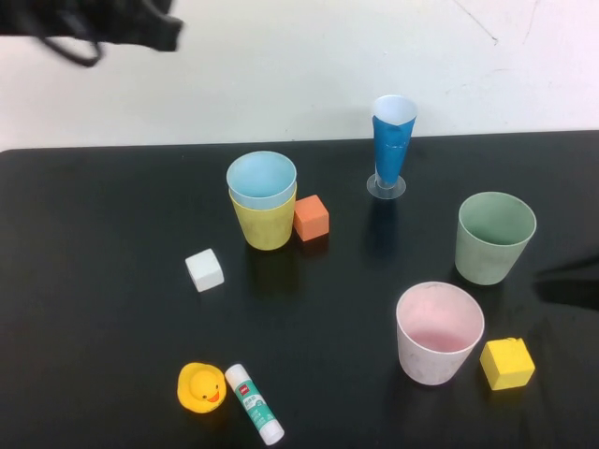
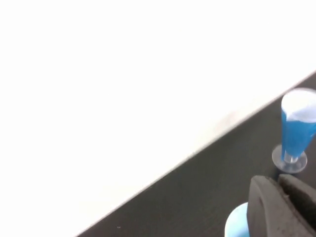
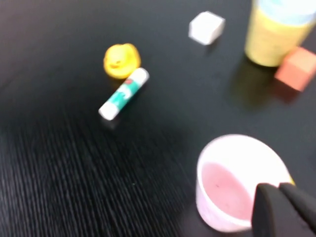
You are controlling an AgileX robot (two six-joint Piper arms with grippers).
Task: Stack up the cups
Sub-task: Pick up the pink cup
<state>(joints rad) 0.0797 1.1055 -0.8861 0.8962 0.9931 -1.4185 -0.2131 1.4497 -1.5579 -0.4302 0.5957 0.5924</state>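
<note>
Blue cup (image 1: 261, 178) nested in yellow cup (image 1: 266, 224); both claws shut.

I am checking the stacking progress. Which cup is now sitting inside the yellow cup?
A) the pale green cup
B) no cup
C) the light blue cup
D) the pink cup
C: the light blue cup sits nested in the yellow cup, while the pink cup and the pale green cup stand alone.
</note>
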